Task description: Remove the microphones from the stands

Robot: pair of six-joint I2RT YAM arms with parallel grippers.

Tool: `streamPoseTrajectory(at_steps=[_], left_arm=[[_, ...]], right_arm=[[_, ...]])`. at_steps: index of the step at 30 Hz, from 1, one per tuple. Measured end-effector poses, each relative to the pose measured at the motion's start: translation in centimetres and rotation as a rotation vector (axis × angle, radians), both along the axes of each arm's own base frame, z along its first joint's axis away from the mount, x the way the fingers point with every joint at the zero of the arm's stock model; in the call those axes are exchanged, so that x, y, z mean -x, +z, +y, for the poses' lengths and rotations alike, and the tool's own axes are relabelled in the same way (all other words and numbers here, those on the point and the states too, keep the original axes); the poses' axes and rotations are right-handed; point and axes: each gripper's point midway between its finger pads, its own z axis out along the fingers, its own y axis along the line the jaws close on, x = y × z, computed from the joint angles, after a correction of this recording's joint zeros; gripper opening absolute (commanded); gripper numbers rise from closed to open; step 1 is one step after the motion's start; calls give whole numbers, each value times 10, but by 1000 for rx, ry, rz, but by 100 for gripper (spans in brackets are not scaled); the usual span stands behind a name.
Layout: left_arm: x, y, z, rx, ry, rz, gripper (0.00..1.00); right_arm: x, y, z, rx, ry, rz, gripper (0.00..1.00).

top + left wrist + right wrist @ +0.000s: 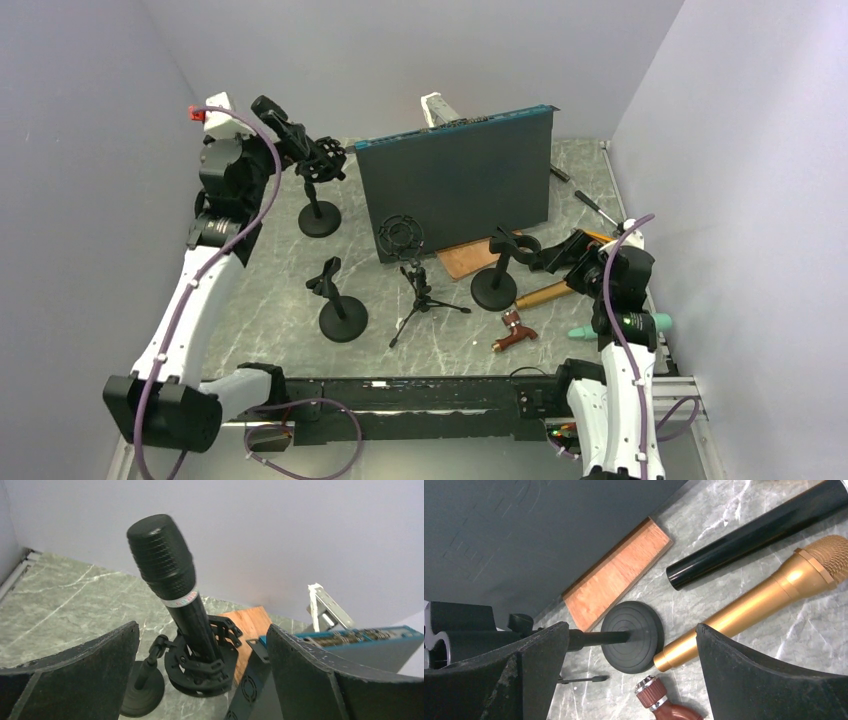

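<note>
The black handheld microphone (170, 575) sits tilted in its shock mount (202, 662) atop the round-based desk stand (320, 220) at the back left of the counter (260, 320), so the removal is not yet done; nothing has hold of it. Judging by this, the grasp, the lift out of the mount and the setting down all remain. The left end effector (202, 635) hovers just short of the microphone with its fingers (90, 660) spread wide on either side of the mount, touching neither. Its arm reaches up and forward along the left wall, wrist bent toward the stand. The right end effector (631, 630) is spread as well, low over a second, bare stand (631, 635) near a gold microphone (749, 605) lying on the counter, holding nothing.
</note>
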Motion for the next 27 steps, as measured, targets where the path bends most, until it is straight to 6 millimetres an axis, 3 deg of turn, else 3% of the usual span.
streamPoseTrajectory(at_steps=[4, 9, 10, 13, 18, 24, 27], left_arm=[[-28, -22, 9, 76, 14, 54, 99], [-60, -49, 5, 118, -14, 119, 83], [-63, -56, 3, 124, -21, 135, 75], [-70, -66, -1, 147, -33, 158, 25], [-73, -56, -6, 187, -51, 119, 0], [-72, -53, -7, 170, -62, 124, 0], [-72, -39, -8, 149, -69, 106, 0]], right_arm=[[-3, 1, 5, 8, 26, -14, 99], [-4, -2, 11, 10, 51, -14, 100], [-4, -3, 11, 11, 54, -12, 100], [-4, -3, 13, 11, 60, -14, 100], [-4, -2, 14, 12, 67, -17, 100], [-4, -2, 15, 12, 69, -17, 100], [-4, -2, 15, 13, 69, -17, 100]])
